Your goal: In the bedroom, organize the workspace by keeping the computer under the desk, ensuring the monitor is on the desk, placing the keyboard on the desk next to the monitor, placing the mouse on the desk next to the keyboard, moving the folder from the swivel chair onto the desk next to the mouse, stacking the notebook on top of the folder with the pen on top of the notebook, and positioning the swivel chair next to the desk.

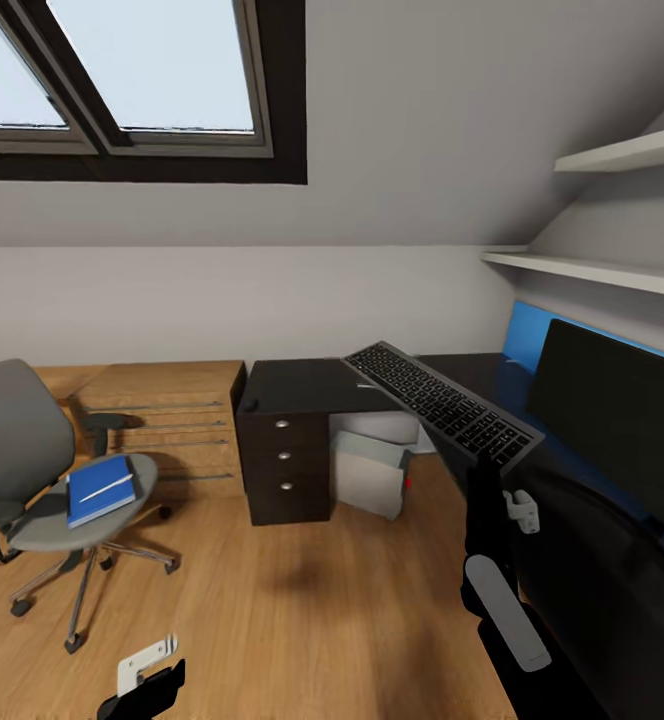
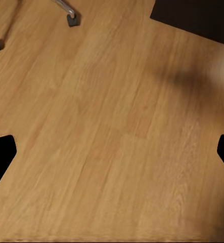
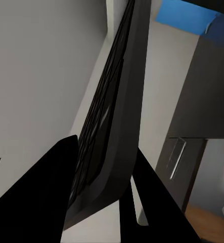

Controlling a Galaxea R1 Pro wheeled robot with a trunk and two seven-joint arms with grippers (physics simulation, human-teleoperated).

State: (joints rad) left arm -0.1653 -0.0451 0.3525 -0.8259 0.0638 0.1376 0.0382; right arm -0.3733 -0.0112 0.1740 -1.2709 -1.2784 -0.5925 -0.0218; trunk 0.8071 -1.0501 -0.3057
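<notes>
right pincer clamps keyboard by its near end | long axis toward 11 o'clock over table | monitor at 3 o'clock | left pincer wide, empty

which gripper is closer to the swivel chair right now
Left. The left gripper hangs low over the floor just beside the swivel chair; the right gripper holds the keyboard far across.

Swivel chair left of desk; computer apparently beneath; monitor at right.

A light wooden dresser stands under skylight windows, far from the white shelves.
</notes>
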